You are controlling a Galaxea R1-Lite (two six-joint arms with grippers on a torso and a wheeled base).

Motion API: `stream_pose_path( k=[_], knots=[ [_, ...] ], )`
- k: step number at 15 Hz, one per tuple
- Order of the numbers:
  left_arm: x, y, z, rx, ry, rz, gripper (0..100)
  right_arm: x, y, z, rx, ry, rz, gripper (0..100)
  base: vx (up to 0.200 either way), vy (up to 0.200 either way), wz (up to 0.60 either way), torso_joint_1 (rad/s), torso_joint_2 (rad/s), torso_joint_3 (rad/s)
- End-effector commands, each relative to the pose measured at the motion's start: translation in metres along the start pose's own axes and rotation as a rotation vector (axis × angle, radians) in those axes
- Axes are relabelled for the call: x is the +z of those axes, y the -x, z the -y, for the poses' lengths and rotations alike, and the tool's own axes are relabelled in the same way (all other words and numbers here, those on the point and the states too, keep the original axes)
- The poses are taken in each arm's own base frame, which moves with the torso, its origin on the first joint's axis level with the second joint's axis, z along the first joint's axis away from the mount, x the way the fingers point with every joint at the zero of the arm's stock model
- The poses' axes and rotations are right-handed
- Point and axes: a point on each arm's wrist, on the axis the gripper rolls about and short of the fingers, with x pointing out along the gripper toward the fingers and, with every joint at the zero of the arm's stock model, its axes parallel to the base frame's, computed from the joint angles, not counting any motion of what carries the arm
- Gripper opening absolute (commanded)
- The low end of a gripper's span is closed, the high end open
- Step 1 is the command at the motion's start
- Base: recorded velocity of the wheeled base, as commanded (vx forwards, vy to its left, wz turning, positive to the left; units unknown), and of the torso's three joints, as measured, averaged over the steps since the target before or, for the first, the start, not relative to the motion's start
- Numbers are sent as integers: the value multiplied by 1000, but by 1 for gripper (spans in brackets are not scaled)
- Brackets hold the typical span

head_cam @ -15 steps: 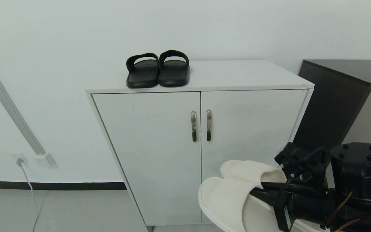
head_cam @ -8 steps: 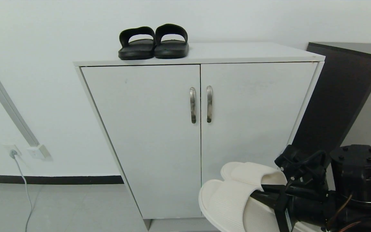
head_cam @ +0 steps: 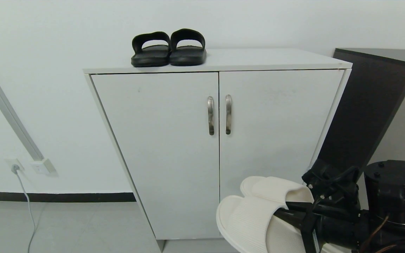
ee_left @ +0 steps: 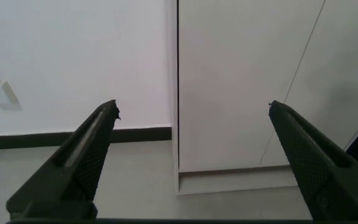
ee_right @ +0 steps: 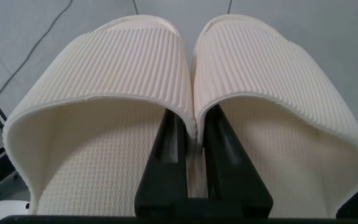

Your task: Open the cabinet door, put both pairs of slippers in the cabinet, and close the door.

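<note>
Cream ribbed slippers [head_cam: 255, 214] sit as a pair on our right gripper [ee_right: 194, 124], low in front of the cabinet's right door [head_cam: 276, 123]. One black finger [ee_right: 166, 155] runs under each strap, and the two are clamped together on the inner strap edges where the slippers meet. Our right arm lies roughly level, coming in from the robot's right with the slipper toes pointing to its left.

Our left gripper [ee_left: 192, 106] is spread wide with nothing between its fingers. It faces the lower left corner of the white cabinet [head_cam: 174, 158] and the wall [ee_left: 73, 56] beside it, above the floor.

Both cabinet doors are shut, and their metal handles [head_cam: 210, 115] stand upright side by side at the centre seam. On the cabinet top [head_cam: 276, 58], toward its left end, we see the black slippers [head_cam: 169, 49] resting side by side.
</note>
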Motion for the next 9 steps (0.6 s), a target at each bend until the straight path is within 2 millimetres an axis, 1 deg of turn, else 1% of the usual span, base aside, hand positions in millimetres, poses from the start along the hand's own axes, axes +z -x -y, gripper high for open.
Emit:
stream_pose_path(
  k=[1,4,8,9],
  knots=[
    [0,0,0,0,-4,-1,100,-1,0,0,0,0,-2,0,0,0,0,0,0,0],
    [2,0,0,6,-38,0,100,-3,1,-1,5,1,-8,0,0,0,0,-4,162,108],
    [2,0,0,6,-29,-1,100,-4,0,-2,9,2,-1,0,0,0,0,0,0,0],
    [2,0,0,7,0,0,100,-3,0,-2,9,3,2,0,0,0,0,0,0,0]
  ],
)
